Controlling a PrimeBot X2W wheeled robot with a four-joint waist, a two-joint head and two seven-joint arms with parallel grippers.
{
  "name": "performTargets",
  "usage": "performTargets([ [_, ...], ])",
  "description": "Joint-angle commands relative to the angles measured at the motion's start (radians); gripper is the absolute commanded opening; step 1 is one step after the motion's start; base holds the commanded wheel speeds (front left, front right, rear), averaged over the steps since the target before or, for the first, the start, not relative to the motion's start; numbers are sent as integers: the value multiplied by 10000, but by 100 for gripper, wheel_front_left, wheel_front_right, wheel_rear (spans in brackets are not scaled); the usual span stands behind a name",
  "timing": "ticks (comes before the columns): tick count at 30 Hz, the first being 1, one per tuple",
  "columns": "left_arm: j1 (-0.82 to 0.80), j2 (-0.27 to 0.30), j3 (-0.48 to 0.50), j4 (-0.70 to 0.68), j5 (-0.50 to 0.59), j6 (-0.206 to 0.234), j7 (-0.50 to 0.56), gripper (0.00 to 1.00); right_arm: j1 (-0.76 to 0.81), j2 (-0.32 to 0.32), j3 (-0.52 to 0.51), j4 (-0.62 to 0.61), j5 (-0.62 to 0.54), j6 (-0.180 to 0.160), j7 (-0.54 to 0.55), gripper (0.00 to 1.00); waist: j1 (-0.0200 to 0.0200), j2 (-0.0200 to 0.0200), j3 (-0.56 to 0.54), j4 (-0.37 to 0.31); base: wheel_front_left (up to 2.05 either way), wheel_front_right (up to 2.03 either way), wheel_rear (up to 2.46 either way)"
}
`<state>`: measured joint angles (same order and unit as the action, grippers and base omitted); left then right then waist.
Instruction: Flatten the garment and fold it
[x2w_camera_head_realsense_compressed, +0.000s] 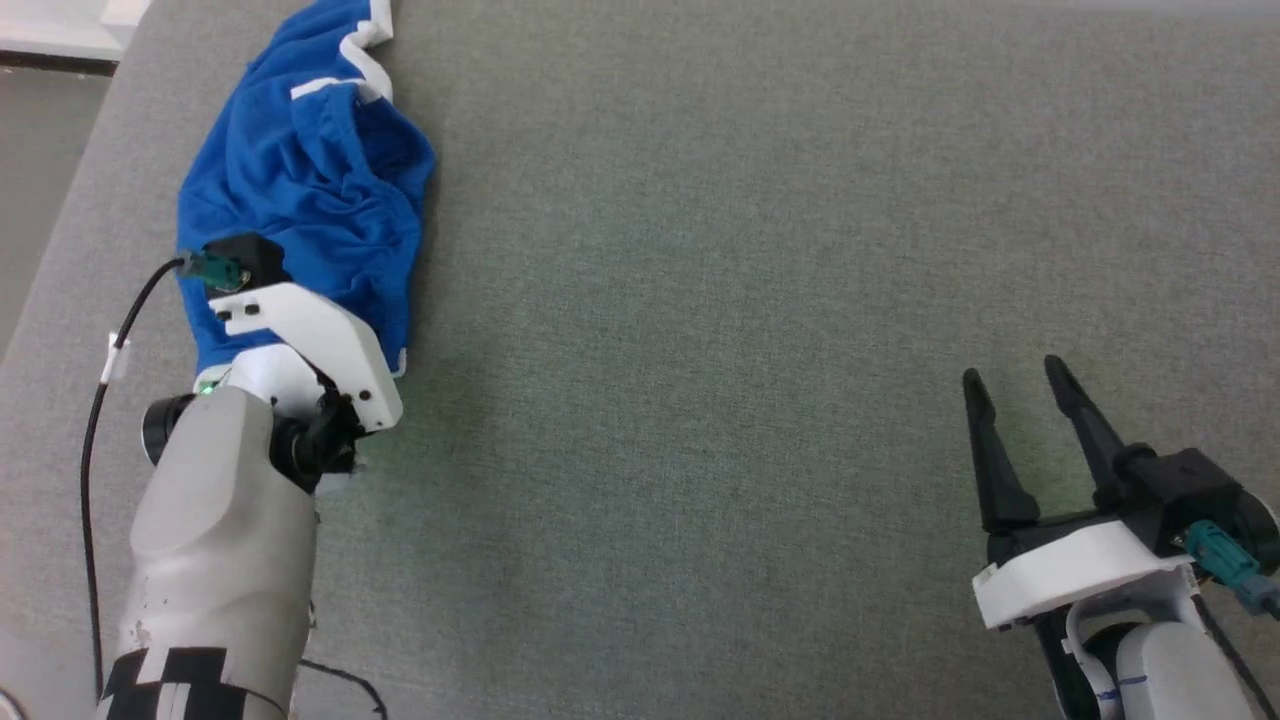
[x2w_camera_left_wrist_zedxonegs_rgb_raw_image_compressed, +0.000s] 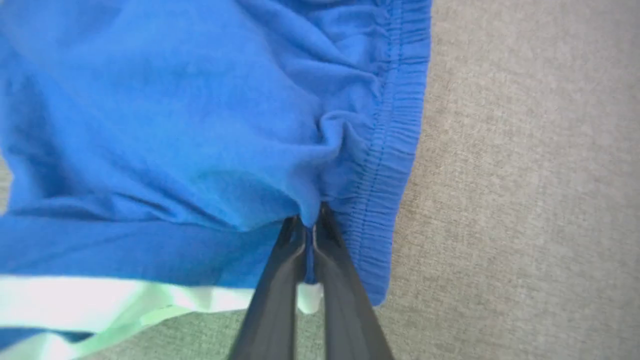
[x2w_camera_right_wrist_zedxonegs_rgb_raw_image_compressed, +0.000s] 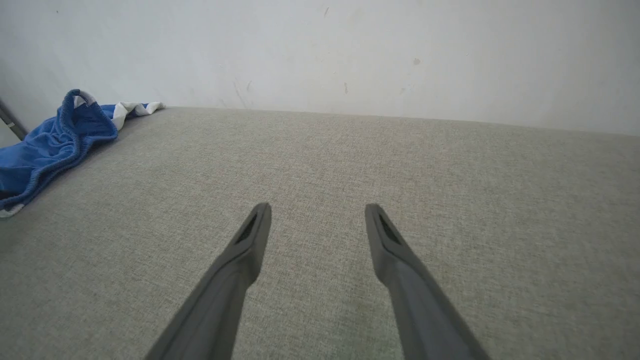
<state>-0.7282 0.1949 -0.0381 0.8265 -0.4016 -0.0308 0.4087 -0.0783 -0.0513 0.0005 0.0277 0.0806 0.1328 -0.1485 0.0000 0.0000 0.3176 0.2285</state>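
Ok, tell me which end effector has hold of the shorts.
The left end effector: it is pinched shut on the blue shorts beside the elastic waistband. The right end effector is open over the grey surface, apart from them.

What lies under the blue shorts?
The grey surface borders the shorts; whatever lies beneath their bunched folds is covered. The left end effector pinches fabric by the waistband.

grey fabric surface, crumpled garment lying
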Motion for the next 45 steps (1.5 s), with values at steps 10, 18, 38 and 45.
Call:
performTargets([
  [10,-1763,136,143,-1211,-222,-450,-1956,0,33,11,381,891,670,-21,-537,100,0,0,-1658,-440,0,0,0],
  [18,-3022,-409,-833,-2658,-795,-933,-1401,0,352,11,185,1552,1146,-21,-889,100,0,0,-2577,-1535,0,0,0],
  [38,2865,-1443,-6210,-2012,-3109,-504,1196,0,810,11,-221,2085,1358,-21,-1108,100,0,0,-2669,-2400,0,0,0],
  [45,2591,-1445,-5331,-3230,-4912,304,-454,100,881,11,-209,2184,1400,-21,-1125,100,0,0,-2941,-1934,0,0,0],
])
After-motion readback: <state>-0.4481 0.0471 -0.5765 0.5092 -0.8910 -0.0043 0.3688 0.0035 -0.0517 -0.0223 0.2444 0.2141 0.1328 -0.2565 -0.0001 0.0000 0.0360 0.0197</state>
